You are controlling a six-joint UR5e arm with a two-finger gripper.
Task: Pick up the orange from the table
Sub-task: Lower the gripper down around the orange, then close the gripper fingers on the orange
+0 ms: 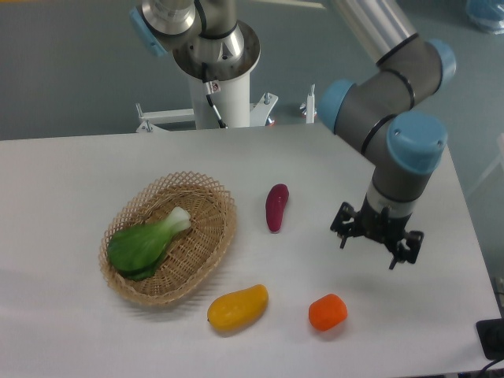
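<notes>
On the white surface (71,173) the orange (327,312) lies near the front edge, just right of a yellow fruit (237,307). The pincer (376,244) hangs above and behind it, fingers spread wide, empty, clear of the orange

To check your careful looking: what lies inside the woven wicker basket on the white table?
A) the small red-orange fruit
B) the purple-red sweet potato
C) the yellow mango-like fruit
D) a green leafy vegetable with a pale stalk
D: the green leafy vegetable with a pale stalk rests inside the woven wicker basket; the other three lie on the table outside it.
</notes>
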